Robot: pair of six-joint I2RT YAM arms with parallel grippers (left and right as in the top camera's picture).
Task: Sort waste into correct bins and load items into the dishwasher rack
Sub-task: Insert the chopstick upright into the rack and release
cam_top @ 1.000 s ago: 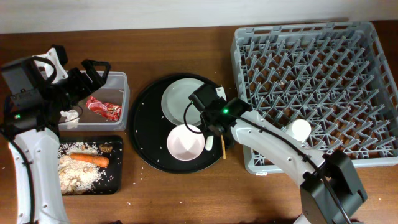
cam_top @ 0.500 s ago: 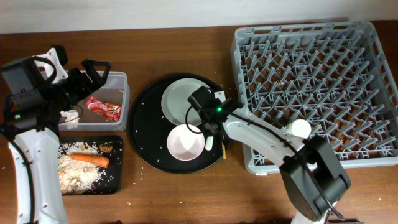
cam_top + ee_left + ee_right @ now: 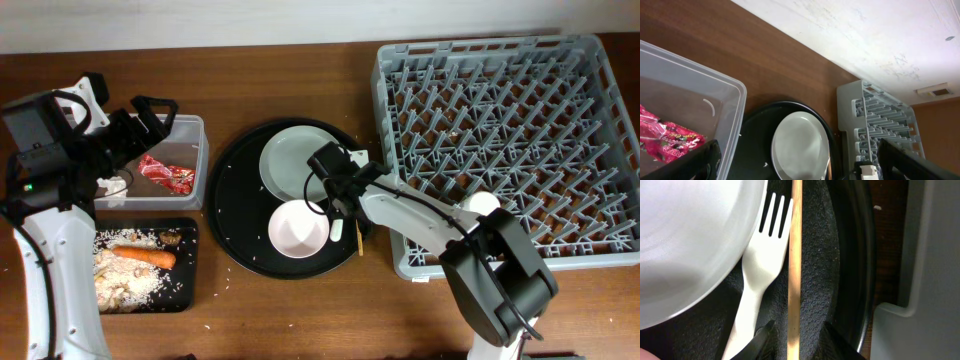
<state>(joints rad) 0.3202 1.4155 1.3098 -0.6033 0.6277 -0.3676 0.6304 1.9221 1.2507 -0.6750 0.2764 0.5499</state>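
Right arm [image 3: 420, 215] lowered; the right tool [image 3: 796, 336] narrowly straddles the thin wooden stick [image 3: 795, 255]. Closing might also catch the fork [image 3: 754, 275] just beside.

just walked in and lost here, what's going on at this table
A two-armed robot is clearing up. The right claw is down over the round black tray, its fingers either side of the thin wooden stick beside the white fork, not yet pinching it. The left claw hangs open above the clear tub holding the red wrapper. The carrot lies in the shallow black tray.
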